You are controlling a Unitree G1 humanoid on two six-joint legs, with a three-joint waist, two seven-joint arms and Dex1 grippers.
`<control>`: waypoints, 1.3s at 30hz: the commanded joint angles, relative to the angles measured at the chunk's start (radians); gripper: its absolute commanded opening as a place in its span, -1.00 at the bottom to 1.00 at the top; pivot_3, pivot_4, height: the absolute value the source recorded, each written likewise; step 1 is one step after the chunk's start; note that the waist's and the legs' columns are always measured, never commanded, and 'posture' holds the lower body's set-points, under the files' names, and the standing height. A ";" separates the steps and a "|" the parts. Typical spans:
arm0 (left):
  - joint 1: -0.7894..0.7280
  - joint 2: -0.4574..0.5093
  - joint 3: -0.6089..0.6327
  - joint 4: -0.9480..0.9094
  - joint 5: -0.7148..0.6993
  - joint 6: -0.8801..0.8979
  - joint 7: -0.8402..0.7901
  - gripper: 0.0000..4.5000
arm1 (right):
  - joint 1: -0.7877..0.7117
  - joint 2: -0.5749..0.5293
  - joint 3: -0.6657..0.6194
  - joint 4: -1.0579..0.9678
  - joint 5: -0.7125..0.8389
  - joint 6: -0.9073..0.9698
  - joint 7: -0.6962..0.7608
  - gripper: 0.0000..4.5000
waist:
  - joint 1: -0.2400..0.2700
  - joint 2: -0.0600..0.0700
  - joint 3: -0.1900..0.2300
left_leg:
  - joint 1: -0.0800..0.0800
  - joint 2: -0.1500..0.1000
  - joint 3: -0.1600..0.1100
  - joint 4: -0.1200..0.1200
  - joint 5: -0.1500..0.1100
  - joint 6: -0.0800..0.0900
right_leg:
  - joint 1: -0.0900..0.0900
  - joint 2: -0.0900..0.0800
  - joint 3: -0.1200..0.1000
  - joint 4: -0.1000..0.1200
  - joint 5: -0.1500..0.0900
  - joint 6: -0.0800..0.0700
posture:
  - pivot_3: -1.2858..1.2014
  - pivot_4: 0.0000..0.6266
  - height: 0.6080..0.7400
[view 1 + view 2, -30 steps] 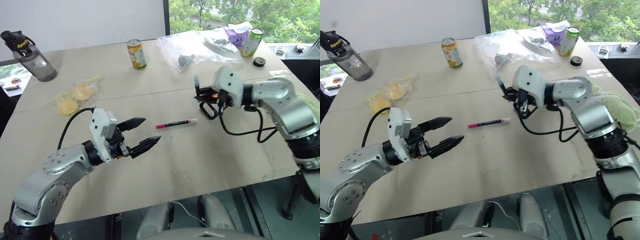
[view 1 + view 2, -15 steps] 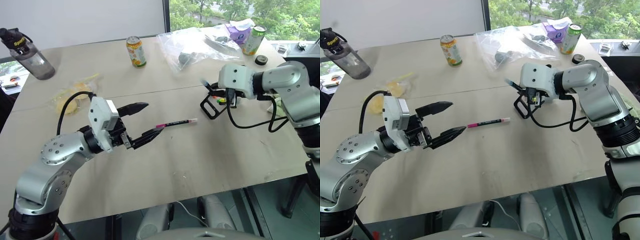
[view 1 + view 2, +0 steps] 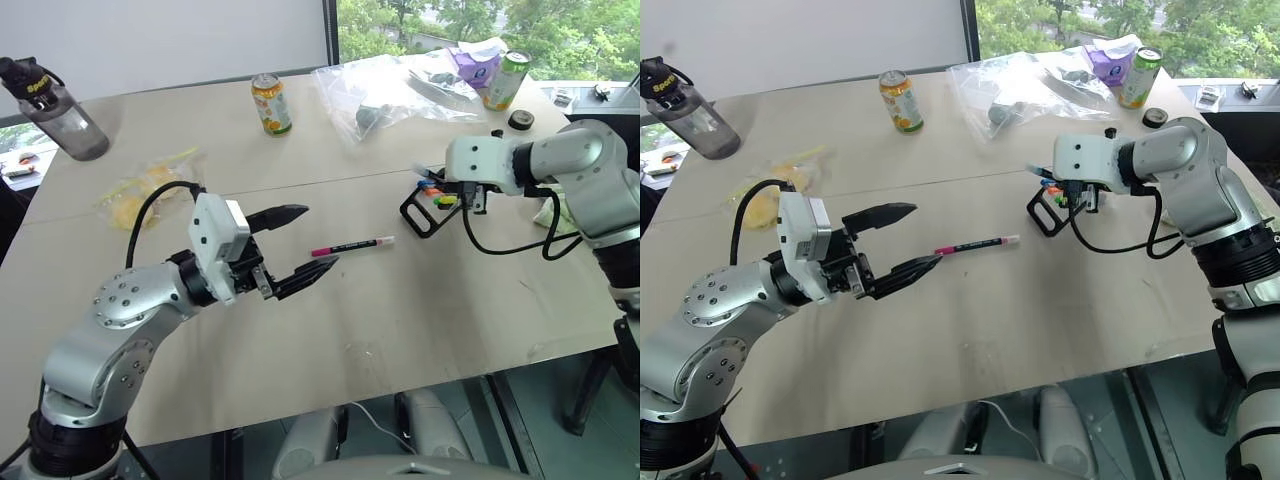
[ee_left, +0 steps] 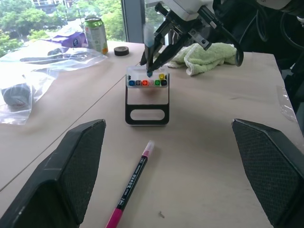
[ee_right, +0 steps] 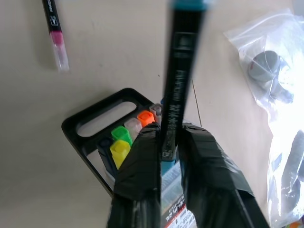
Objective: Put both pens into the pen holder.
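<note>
While right pincer (image 5: pixel 168 142) hides holder (image 5: pixel 90 124), black pen (image 5: pixel 178 76) cropped

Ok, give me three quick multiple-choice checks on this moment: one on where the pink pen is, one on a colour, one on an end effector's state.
1. Where does the pink pen lie?
A. in the pen holder
B. flat on the table, between the two arms
C. inside the plastic bag

2. What colour are the ends of the pen at the right end effector?
A. light blue
B. red
C. yellow

3. How does the left end effector stand?
A. shut on the pink pen
B. shut on nothing
C. open, holding nothing

Answers: 1 B, it lies on bare table, apart from the pen holder. 2 A, the tip above the black barrel is light blue. 3 C, its fingers are spread apart with nothing between them.
</note>
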 commanded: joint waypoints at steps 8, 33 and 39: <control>-0.012 0.004 -0.004 -0.025 0.004 -0.011 -0.006 1.00 | -0.029 0.000 -0.038 0.014 -0.030 -0.021 -0.014 0.97 | -0.001 0.000 0.000 | 0.000 0.000 0.000 0.000 0.000 0.000 | 0.000 0.000 0.000 0.000 0.000 0.000 | 0.03 -0.52 0.99; -0.258 -0.128 -0.270 0.531 0.360 -0.242 -0.124 1.00 | 0.717 0.170 -0.519 -0.639 0.710 0.571 -0.123 0.97 | 0.034 -0.003 -0.003 | 0.000 -0.001 -0.002 0.004 0.000 0.000 | 0.001 -0.001 -0.003 0.004 0.000 0.000 | 0.03 -0.52 0.99; -0.469 -0.198 -0.387 0.931 0.484 -0.393 -0.294 1.00 | 0.965 0.145 -0.565 -0.722 0.657 0.429 -0.192 0.97 | 0.023 -0.003 -0.003 | 0.003 -0.002 0.002 0.008 0.000 0.000 | 0.001 0.000 0.002 0.011 0.000 0.000 | 0.03 -0.52 0.99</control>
